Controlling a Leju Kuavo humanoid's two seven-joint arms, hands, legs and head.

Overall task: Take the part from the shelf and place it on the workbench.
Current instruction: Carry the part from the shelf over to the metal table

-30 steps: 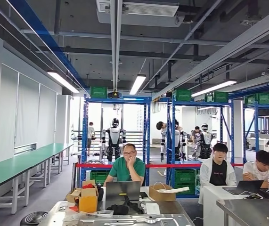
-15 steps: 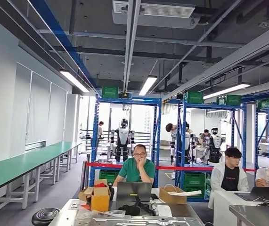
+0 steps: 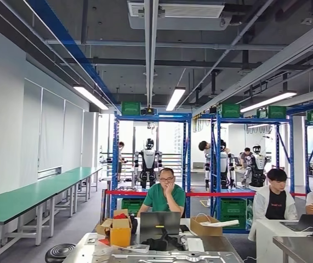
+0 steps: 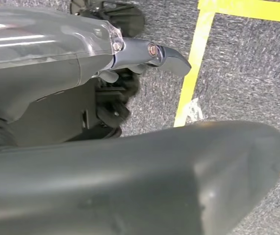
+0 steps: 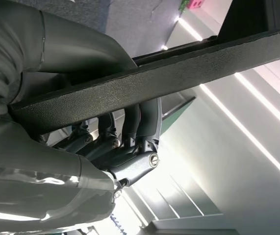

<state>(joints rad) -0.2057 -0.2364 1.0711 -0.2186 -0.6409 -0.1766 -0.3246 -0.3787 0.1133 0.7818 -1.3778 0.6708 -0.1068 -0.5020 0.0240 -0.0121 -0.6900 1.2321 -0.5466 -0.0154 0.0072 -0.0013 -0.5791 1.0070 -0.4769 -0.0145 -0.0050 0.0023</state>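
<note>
Dark textured part (image 5: 175, 66): we see the right robot hand (image 5: 131, 132) grasping it.
Left robot hand (image 4: 145, 54): we see it is empty.

The head view looks level down a workshop hall, over a metal workbench (image 3: 154, 256) toward distant blue shelving (image 3: 150, 159). The left wrist view looks straight down at grey floor (image 4: 241, 73), close. The right wrist view tilts up toward the ceiling (image 5: 241, 161)
</note>
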